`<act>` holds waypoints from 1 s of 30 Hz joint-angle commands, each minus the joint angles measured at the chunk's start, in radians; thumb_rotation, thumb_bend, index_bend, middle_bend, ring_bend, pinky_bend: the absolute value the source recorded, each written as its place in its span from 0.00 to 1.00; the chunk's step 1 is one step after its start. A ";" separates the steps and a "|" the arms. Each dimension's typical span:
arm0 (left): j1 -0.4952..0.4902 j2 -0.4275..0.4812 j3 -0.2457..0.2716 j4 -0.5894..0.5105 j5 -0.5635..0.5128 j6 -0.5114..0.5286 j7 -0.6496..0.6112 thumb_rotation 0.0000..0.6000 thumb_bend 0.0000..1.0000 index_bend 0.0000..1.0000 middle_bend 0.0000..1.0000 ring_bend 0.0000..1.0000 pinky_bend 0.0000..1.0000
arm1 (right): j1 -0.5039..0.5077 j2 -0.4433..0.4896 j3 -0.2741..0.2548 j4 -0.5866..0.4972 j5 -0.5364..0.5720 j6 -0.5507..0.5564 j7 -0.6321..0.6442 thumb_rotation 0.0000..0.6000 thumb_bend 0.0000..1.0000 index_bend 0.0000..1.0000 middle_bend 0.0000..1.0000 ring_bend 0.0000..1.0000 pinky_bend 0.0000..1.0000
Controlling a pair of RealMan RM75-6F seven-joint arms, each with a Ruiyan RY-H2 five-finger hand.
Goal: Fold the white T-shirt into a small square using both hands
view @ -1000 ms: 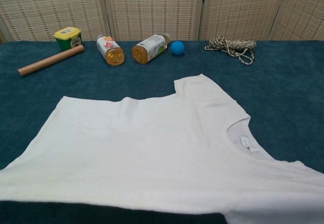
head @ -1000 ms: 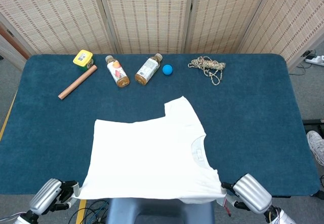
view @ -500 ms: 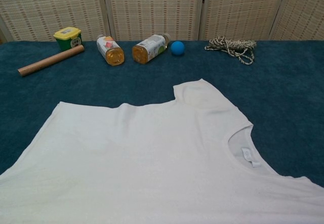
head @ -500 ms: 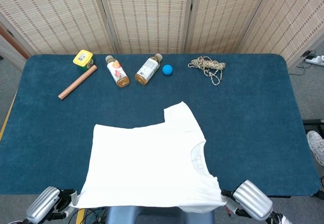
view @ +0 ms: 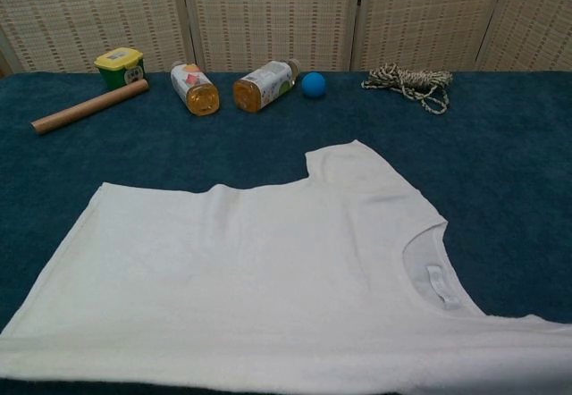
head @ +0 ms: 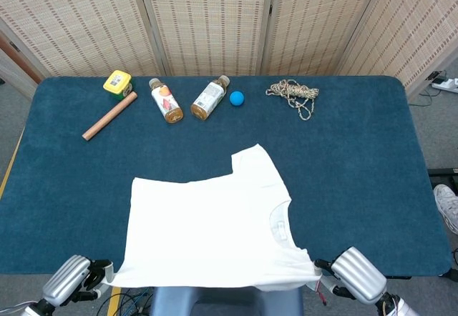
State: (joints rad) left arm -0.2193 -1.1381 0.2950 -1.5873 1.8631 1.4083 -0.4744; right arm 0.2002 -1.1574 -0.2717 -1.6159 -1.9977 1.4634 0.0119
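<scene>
The white T-shirt (head: 207,230) lies on the blue table (head: 358,173) with its near edge held up, collar (head: 280,219) to the right and one sleeve pointing to the far side. Its near edge reaches the table's front edge. My left hand (head: 71,279) sits below that edge at the bottom left, its fingers at the shirt's near left corner, seemingly gripping it. My right hand (head: 354,277) is at the bottom right and holds the shirt's near right corner by the sleeve. The chest view shows the T-shirt (view: 250,279) spread wide, with neither hand in it.
Along the far side lie a yellow-lidded tub (head: 117,83), a wooden rod (head: 109,115), two bottles on their sides (head: 165,100) (head: 209,98), a blue ball (head: 236,99) and a coil of rope (head: 293,94). Woven screens stand behind the table.
The shirt slid a little toward me over the last second, then stopped. Its near edge, raised half a second ago, is still held up. Both hands shifted slightly along the front edge.
</scene>
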 commanded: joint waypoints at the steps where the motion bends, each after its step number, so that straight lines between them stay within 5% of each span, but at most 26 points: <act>1: -0.037 0.000 -0.040 -0.009 -0.024 -0.034 0.013 1.00 0.53 0.68 0.92 0.85 0.96 | 0.000 -0.016 0.033 -0.010 0.022 -0.008 -0.040 1.00 0.68 0.95 0.97 1.00 1.00; 18: -0.229 -0.083 -0.227 0.039 -0.200 -0.276 0.063 1.00 0.53 0.67 0.92 0.85 0.96 | 0.029 -0.114 0.196 -0.038 0.176 -0.081 -0.224 1.00 0.69 0.95 0.97 1.00 1.00; 30: -0.339 -0.167 -0.315 0.132 -0.339 -0.443 0.078 1.00 0.53 0.67 0.92 0.85 0.96 | 0.122 -0.196 0.301 0.059 0.253 -0.162 -0.233 1.00 0.69 0.95 0.97 1.00 1.00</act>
State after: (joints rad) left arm -0.5450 -1.2931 -0.0063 -1.4700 1.5417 0.9804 -0.4010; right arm 0.3098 -1.3402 0.0184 -1.5738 -1.7527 1.3113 -0.2224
